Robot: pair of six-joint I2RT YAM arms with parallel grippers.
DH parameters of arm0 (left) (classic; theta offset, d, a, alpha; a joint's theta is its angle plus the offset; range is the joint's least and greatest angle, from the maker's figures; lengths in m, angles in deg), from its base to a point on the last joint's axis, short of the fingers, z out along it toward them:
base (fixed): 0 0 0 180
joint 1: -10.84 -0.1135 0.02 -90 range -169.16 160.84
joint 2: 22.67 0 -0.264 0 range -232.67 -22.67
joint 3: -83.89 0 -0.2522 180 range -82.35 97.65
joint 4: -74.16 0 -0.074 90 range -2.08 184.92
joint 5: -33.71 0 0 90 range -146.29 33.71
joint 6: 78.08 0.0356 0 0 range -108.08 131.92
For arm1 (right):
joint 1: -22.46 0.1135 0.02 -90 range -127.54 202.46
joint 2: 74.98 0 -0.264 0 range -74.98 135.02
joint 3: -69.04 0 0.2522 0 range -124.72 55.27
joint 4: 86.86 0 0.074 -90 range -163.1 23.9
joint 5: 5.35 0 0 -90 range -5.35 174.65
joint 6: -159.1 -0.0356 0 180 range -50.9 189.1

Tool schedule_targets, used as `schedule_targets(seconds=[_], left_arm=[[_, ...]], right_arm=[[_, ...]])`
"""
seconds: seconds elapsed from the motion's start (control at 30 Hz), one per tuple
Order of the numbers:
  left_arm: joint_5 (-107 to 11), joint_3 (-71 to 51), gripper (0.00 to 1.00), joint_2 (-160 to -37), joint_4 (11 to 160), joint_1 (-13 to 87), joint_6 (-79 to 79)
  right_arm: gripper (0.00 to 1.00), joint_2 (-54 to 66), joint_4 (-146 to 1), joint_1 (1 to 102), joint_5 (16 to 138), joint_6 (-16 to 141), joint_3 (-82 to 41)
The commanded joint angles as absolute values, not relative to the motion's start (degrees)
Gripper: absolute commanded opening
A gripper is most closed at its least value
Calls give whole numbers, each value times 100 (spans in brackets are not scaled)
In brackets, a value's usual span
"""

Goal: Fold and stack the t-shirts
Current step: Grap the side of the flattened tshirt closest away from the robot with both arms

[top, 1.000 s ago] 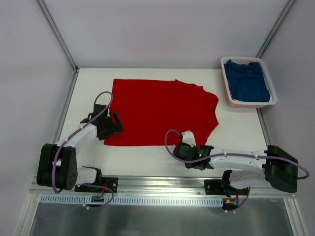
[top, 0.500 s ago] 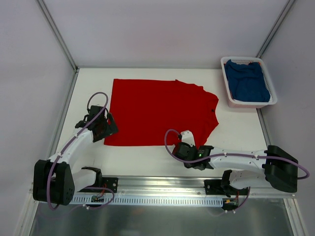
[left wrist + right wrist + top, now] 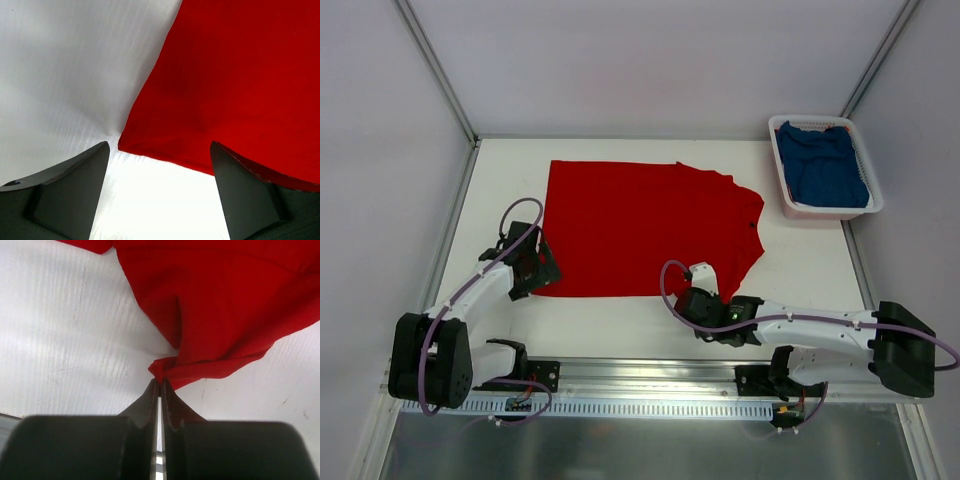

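While low, left claw (image 3: 159, 149) (agape).

There is one basket (image 3: 781, 180), white and slatted, and one white table (image 3: 800, 262) beneath it. The t-shirts number two: one red t-shirt (image 3: 640, 225), spread on the table to the left of the basket, and one blue t-shirt (image 3: 828, 168), bunched inside the basket. Two arms are mounted nearer than the basket, the left arm (image 3: 470, 292) and the right arm (image 3: 810, 325). Each carries one gripper, which makes two in all: the left gripper (image 3: 159, 146) and the right gripper (image 3: 159, 385), with two fingers apiece.
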State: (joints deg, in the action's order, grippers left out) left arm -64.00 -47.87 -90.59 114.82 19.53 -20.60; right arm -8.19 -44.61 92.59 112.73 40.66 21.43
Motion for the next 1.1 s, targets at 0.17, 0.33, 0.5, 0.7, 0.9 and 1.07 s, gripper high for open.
schedule_targets(seconds=[0.17, 0.33, 0.5, 0.7, 0.9, 1.07], left_arm=[[-6280, -4983, 77, -9324, 11051, 1998, -2157], [-6201, -4939, 61, -9439, 10884, 2007, -2139], [-6183, -4913, 44, -9483, 10849, 2007, -2139], [-6201, -4930, 32, -9466, 10840, 2024, -2148], [-6078, -5044, 60, -9281, 10857, 2033, -2131], [-6060, -5141, 69, -8816, 11094, 2068, -2218]], right_arm=[[0, -1169, -4304, 9295, 11374, 4063, 2188], [0, -1275, -4242, 9295, 11401, 4045, 2188], [0, -1328, -4233, 9295, 11401, 4036, 2179], [0, -1302, -4233, 9295, 11409, 4045, 2170], [0, -1222, -4286, 9286, 11365, 4045, 2153], [0, -1178, -4400, 9295, 11339, 4080, 2170]])
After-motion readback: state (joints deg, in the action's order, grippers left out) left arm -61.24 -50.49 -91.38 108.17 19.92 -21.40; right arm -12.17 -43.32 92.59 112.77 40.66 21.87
